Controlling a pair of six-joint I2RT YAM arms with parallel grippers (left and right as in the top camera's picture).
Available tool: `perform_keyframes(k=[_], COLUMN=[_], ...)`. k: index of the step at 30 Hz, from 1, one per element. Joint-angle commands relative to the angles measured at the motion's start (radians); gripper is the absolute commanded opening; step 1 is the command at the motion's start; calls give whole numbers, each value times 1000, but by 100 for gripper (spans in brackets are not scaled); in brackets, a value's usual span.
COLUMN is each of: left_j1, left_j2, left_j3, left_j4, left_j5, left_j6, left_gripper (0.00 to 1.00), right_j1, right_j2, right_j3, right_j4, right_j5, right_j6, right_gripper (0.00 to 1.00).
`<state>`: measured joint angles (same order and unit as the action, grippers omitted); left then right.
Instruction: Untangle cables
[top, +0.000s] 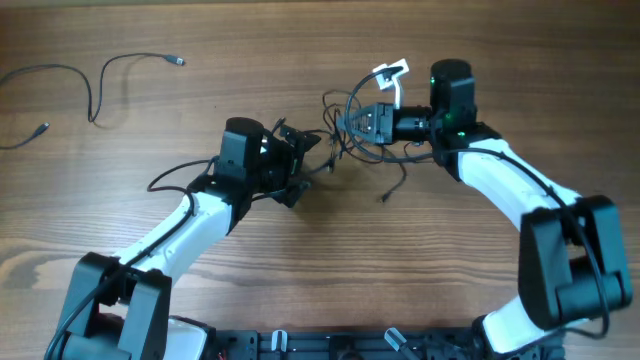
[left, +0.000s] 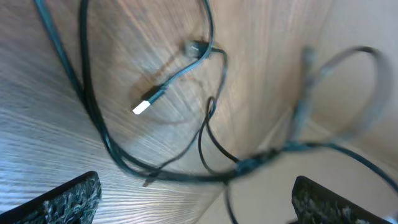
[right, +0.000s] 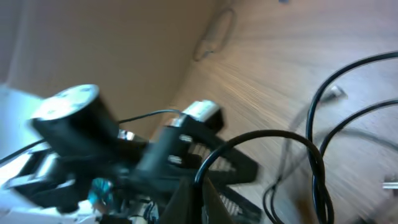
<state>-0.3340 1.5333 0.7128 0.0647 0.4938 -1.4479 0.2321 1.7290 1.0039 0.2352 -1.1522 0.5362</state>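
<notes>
Shut tight on the right gripper (top: 352, 122), pinching what looks like one black loop of the cables (top: 340, 145) at the very tips; too blurred in the wrist view to be sure of a single strand. Spread as wide as possible on the left gripper (top: 305, 167), holding nothing, hanging just above a few strands and a silver plug (left: 143, 107) on the table (top: 300, 270).

Knotted bundle partly lifted off the table between the two grippers, hanging from the right one and just beside the left. Two loose strands (top: 92, 100) well apart at the far left.

Step in hand, by judgement: drawing one strand out of the knot. Lift slowly and away from the left arm. Watch for the whole bundle rising with it; if so, bring the left jaws down to pin the rest. No yanking, since that probably tightens the knot.
</notes>
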Motion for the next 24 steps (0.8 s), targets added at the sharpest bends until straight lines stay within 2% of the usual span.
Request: perform_keyframes(k=[1,4,9,12,15,18,24], left_j1=[-42,-80,-109,-109,-121,-130,-130], left_j2=[-15,-15,-15,-14,-14,-14,-14], left_j3=[2,2,2,2,2,2,2], left_j4=[95,172,166,140,109,19,-248], left_j5=[-13,-24,-122,-137,-137,-148,-222], left_j6=[34,83,84,92,157,189,188], left_gripper=[100,100,100,100,99,99,95], right_j1=[14,29,50,35,4,-57,-273], right_j2=[-87,-97,-117,-140,-147,-147,-147], right_j3=[11,11,11,14,14,30,62], right_j4=[19,24,85,264,527,670,641], right_j5=[-87,-88,-87,-88,-87,-79,95], right_j6=[14,14,29,143,294,362,353], right_gripper=[4,5,5,5,5,5,5])
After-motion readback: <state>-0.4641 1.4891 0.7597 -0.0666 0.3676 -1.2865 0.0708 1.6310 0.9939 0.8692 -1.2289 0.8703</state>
